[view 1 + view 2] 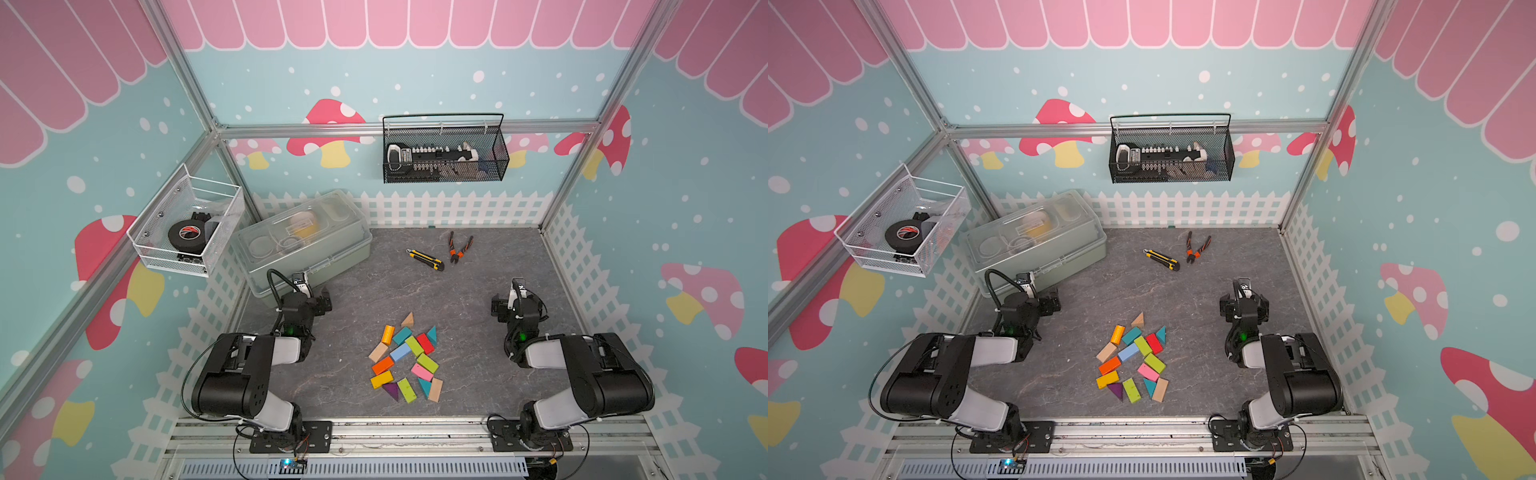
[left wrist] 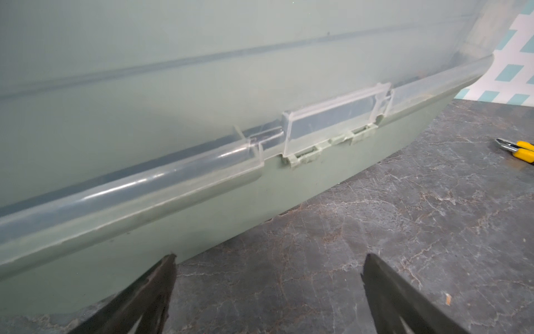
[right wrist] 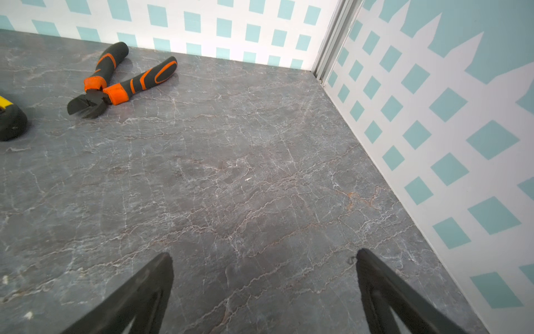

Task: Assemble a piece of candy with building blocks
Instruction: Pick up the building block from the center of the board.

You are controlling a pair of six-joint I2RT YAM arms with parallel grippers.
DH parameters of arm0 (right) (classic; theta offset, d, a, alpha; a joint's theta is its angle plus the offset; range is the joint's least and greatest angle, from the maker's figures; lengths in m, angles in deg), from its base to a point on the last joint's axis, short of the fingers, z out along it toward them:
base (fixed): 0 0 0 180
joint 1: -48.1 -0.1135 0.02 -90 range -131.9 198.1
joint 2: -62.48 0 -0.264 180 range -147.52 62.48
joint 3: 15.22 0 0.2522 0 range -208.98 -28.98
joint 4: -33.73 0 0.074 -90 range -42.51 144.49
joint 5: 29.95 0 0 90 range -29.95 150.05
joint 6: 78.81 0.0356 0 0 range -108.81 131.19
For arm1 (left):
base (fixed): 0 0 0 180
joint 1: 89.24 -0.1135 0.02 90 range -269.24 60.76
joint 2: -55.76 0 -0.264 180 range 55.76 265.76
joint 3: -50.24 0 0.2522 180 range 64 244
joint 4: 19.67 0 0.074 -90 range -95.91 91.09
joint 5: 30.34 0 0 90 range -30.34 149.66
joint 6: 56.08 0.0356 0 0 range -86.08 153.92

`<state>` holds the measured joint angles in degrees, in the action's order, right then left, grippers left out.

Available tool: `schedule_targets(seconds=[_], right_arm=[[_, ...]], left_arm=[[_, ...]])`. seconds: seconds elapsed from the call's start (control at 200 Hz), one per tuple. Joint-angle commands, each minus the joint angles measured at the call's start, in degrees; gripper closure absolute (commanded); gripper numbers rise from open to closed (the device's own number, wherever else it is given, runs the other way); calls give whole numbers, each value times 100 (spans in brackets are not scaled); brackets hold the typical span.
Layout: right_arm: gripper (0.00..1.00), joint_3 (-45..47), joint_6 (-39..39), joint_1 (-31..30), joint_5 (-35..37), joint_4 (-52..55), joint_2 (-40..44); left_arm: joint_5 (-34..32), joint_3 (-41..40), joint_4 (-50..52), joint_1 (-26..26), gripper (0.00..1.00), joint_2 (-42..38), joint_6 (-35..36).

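Between two idle arms, the building blocks point(image 1: 405, 360) lie scattered mid-counter point(image 1: 478, 374), untouched. Left gripper point(image 2: 268, 270) and right gripper point(image 3: 264, 267) wait with fingers spread, empty; assembly seemingly unstarted, a first pick comes next.

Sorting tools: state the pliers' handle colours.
Black with orange, clearest in the right wrist view: pliers.

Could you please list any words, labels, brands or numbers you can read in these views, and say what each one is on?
No text can be read.
Black tape roll in the white wire basket: red marking, too blurred to read.
Label inside the clear-lidded storage box: too small to read.
Building blocks, utility knife and pliers: no lettering visible.
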<state>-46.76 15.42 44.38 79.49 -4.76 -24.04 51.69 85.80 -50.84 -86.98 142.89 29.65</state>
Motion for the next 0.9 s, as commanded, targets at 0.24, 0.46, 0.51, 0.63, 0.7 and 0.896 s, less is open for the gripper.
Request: schedule_targets(seconds=[0.24, 0.46, 0.51, 0.63, 0.7, 0.896], right_arm=[[1, -173, -54, 159, -247, -236, -57], [1, -445, -80, 117, -142, 710, 541], [5, -640, -69, 56, 123, 1321, 995], [10, -1455, 1277, -4, 339, 3406, 2054], [18, -1924, 2088, -13, -240, 4580, 2439], [27, -3041, 2543, -768, -2249, 6982, 2519]], left_arm=[[-102, 142, -365, -54, 1, 66, 159], [-1795, 369, 622, 556, 1, -857, 348], [-1890, 528, 1180, 831, 1, -1385, 437], [-1507, 957, 2754, 1030, 1, -2629, -920], [-1426, 1004, 3423, 1011, 1, -3135, -1904], [512, 1322, 5485, 661, 3, -4191, -3246]])
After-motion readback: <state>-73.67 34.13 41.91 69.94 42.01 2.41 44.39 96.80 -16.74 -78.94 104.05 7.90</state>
